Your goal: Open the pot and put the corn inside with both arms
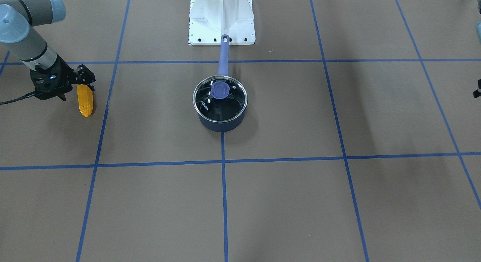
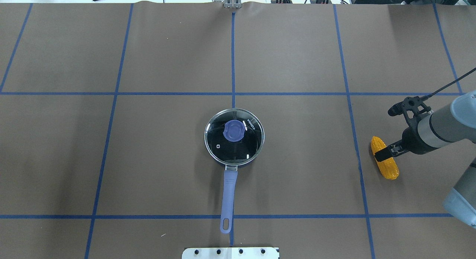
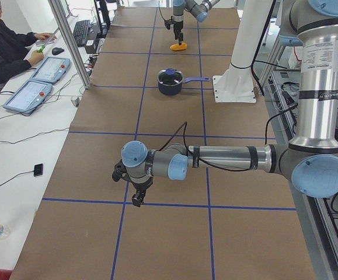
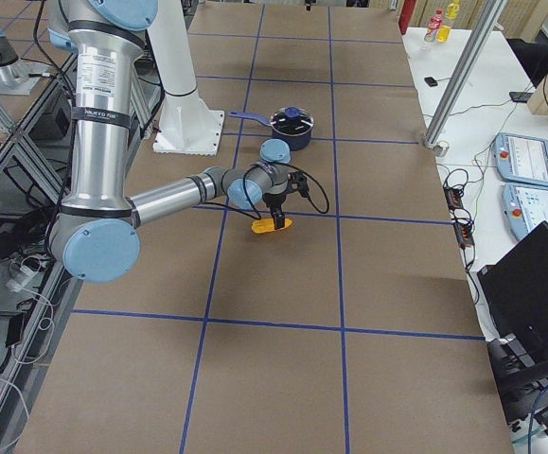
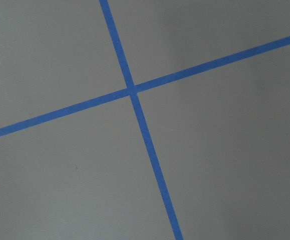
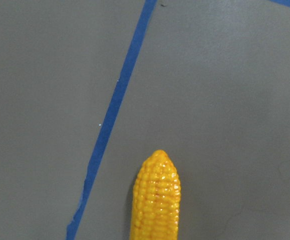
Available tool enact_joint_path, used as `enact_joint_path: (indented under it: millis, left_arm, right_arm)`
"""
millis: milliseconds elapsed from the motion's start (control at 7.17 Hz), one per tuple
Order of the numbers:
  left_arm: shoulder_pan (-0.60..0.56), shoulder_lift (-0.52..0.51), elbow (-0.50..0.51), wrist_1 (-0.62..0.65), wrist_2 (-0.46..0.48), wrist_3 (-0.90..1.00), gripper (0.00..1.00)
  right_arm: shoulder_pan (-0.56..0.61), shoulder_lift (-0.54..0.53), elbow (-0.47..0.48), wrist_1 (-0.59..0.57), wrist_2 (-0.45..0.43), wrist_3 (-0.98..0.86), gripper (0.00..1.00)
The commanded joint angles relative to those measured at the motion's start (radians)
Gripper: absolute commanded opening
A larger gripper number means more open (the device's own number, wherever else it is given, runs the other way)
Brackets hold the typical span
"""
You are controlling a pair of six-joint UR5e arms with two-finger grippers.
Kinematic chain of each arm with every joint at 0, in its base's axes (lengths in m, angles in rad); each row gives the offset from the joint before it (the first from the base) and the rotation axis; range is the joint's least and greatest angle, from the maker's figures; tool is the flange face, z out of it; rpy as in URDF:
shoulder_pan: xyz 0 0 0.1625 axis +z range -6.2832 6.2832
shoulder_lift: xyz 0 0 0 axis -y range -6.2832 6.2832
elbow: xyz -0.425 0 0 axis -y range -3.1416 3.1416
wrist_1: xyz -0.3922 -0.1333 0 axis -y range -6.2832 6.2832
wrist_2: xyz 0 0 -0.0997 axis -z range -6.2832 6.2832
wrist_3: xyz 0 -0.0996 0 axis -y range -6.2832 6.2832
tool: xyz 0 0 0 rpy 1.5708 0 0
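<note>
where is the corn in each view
Front-facing: corn far left, mid-height.
Overhead: corn far right, below middle.
Exterior left: corn top centre.
Exterior right: corn centre.
Left wrist: not in it.
Right wrist: corn bottom centre.
Shared landmark: the pot, mid-table.

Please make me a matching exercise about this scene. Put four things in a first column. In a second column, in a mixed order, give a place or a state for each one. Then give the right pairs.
Column A
1. corn
2. lid
3. pot handle
4. left gripper

Column B
a. closed on the pot
b. points toward the white base plate
c. far out on the robot's right side
d. close to a crossing of blue tape

Pairs: 1-c, 2-a, 3-b, 4-d
</note>
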Motion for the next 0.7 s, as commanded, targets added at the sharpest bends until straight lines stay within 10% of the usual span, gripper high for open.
enact_joint_path:
  millis: [0,558]
  left_arm:
    - [0.0,0.001,0.002,0.0,0.0,0.001,1.0]
    - [0.0,0.001,0.009,0.0,0.0,0.004,1.0]
  right_arm:
    - [-0.044,-0.005,-0.014,-0.003,-0.038,-0.004,0.95]
    - [-0.073,0.001,-0.034,-0.003,-0.041,-0.01,0.9]
